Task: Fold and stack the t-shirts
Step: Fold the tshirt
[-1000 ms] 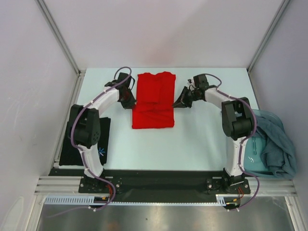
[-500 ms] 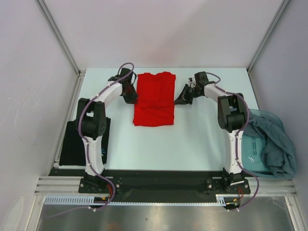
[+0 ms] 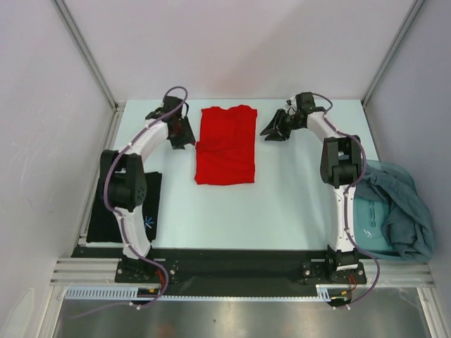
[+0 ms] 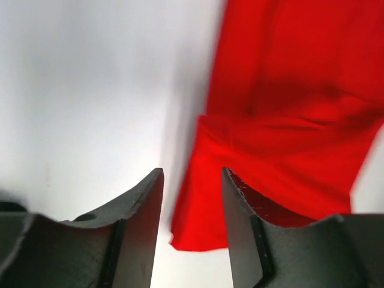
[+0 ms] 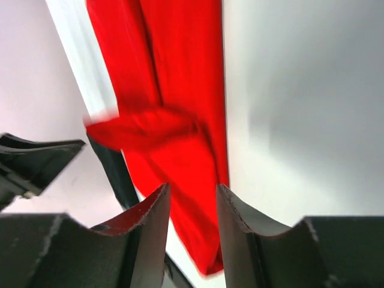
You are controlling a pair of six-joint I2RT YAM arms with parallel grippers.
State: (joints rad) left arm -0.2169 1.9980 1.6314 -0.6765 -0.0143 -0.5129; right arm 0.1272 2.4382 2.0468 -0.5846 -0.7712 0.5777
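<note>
— Where is the red t-shirt (image 3: 225, 144) found?

— It is seen folded into a long rectangle at the middle of the desk's (image 3: 296, 204) far edge, in much the same spot as a second ago.

— And how are the claws set?

— The left gripper (image 3: 183, 139) is seen spread, with nothing between its fingers; the shirt's left edge is just beside it. The right gripper (image 3: 270, 132) is likewise parted and empty, just off the shirt's right edge. A second ago both were pressed against the cloth's sides; now both are drawn outward and clear of it.

— Are the other shirts placed elsewhere?

— The black t-shirt (image 3: 99, 211) is laid flat at the desk's near left corner, partly hidden by the left arm. The teal-grey shirts (image 3: 405, 204) are heaped past the right edge.
</note>
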